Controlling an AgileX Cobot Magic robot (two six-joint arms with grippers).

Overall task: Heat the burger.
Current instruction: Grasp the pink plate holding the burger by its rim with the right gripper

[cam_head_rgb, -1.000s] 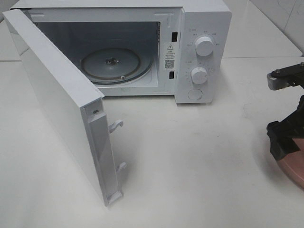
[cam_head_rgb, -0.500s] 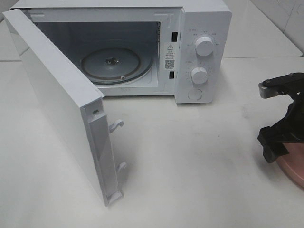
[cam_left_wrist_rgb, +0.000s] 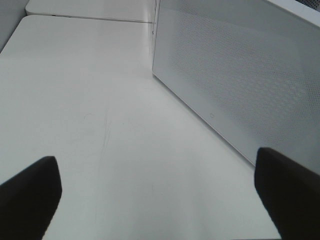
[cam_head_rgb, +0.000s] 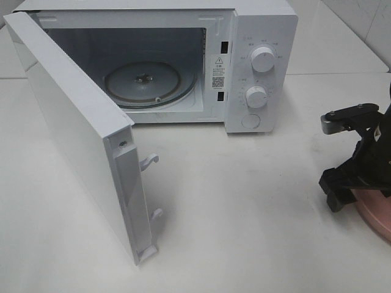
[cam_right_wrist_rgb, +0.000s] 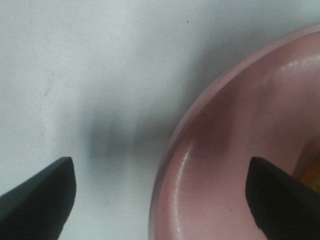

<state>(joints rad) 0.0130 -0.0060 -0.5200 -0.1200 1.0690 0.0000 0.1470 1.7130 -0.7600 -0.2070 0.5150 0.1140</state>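
The white microwave [cam_head_rgb: 256, 67] stands at the back with its door [cam_head_rgb: 79, 134] swung wide open and the glass turntable [cam_head_rgb: 143, 82] bare inside. My right gripper [cam_head_rgb: 357, 183] hangs at the right edge of the high view, low over the rim of a pink plate [cam_head_rgb: 376, 210]. In the right wrist view that gripper [cam_right_wrist_rgb: 162, 200] is open, one finger over the table and the other over the plate [cam_right_wrist_rgb: 235, 165]. An orange-brown sliver [cam_right_wrist_rgb: 311, 167] shows at the frame edge; I cannot tell if it is the burger. My left gripper [cam_left_wrist_rgb: 160, 200] is open over bare table beside the door [cam_left_wrist_rgb: 240, 90].
The open door juts far forward across the left half of the white table [cam_head_rgb: 244, 232], with two latch hooks [cam_head_rgb: 149, 162] sticking out of its free edge. Two knobs [cam_head_rgb: 263, 59] and a button sit on the microwave's right panel.
My right gripper has moved left and lower in the high view, further onto the table at the plate's rim. Microwave and door have not moved.
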